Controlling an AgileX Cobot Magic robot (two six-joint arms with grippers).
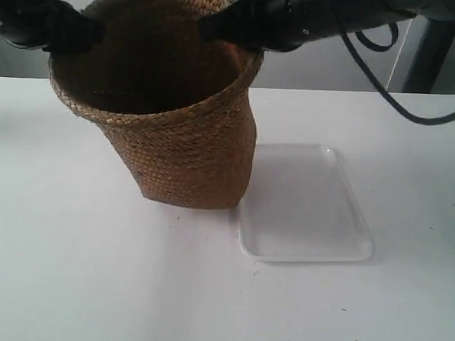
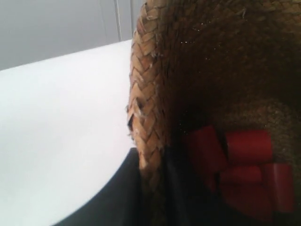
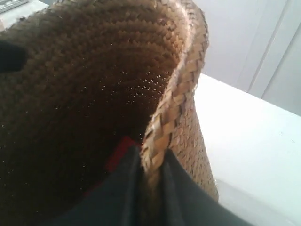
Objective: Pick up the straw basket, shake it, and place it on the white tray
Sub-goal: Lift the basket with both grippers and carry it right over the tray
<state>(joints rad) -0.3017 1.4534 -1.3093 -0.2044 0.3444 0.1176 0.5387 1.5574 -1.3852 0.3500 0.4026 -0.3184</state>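
Observation:
The straw basket (image 1: 190,153) leans in the exterior view, its base just left of the white tray (image 1: 306,205); I cannot tell whether the base touches the table. The arm at the exterior view's left has its gripper (image 1: 93,32) on the braided rim, and the arm at the exterior view's right has its gripper (image 1: 208,28) on the opposite side. In the left wrist view my left gripper (image 2: 151,162) is shut on the rim (image 2: 146,94). In the right wrist view my right gripper (image 3: 153,157) is shut on the rim (image 3: 181,94). Red cylinders (image 2: 247,146) lie inside the basket.
The white table (image 1: 70,269) spreads around the basket and tray. A black cable (image 1: 384,87) hangs from the arm at the exterior view's right. A pale wall (image 1: 332,69) stands behind the table's far edge.

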